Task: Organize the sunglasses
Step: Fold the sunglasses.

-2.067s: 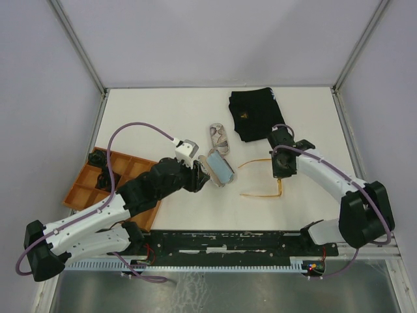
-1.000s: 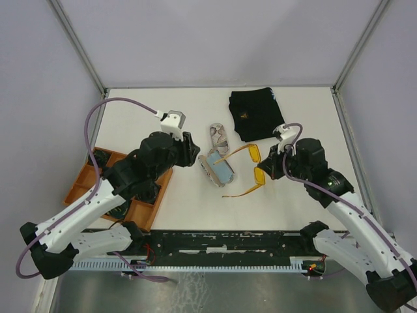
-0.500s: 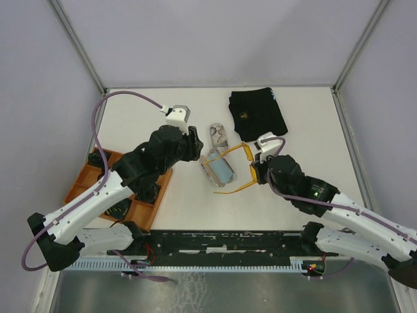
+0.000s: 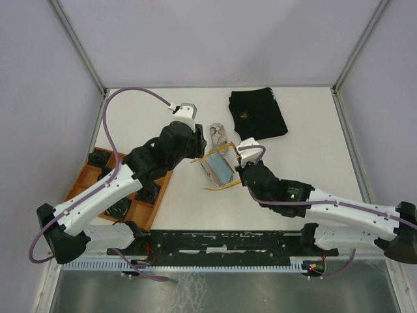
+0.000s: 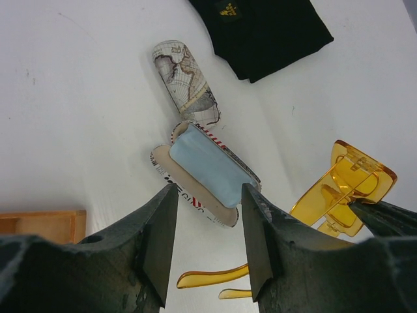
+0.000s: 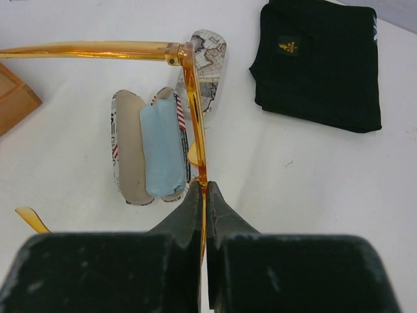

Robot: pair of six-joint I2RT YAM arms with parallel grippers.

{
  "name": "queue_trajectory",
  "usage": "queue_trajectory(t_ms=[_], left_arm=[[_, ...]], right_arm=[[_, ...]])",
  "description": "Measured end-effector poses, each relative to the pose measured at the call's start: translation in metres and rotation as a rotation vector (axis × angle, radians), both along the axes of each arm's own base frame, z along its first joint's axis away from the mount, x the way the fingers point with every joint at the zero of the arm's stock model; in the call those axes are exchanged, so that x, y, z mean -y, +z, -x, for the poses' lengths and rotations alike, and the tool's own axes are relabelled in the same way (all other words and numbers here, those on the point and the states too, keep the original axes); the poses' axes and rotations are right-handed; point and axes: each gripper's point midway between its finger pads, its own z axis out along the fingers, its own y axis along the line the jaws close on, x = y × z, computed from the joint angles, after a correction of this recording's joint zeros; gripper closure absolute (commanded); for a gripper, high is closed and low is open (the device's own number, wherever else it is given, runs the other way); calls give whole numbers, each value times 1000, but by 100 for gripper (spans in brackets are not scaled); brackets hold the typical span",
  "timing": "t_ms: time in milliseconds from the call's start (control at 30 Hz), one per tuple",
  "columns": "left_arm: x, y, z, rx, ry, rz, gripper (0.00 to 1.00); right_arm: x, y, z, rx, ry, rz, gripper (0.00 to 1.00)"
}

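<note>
The black pouch (image 6: 317, 62) bears a small gold logo, too small to read. The closed case (image 5: 184, 78) carries a map print, and the open case (image 6: 127, 156) has newsprint lettering that is illegible. Bare table (image 4: 313, 156) lies to the right, and the orange tray (image 4: 81, 189) sits at the left edge. The right gripper (image 6: 203, 190) is pressed together on the orange sunglasses (image 6: 193, 111), held over the open case's edge beside its blue cloth (image 6: 161, 153). The left gripper (image 5: 210, 195) hangs half-spread over the same case, holding nothing.
</note>
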Motion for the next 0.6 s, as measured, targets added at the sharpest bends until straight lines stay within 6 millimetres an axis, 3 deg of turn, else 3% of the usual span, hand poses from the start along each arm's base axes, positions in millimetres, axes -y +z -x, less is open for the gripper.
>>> queue_trajectory(t_ms=[433, 600], left_arm=[[1, -3, -1, -3, -2, -2, 50], [2, -14, 0, -20, -3, -13, 51]], right_arm=[[-10, 9, -4, 16, -35, -45, 100], [-10, 18, -6, 24, -58, -75, 100]])
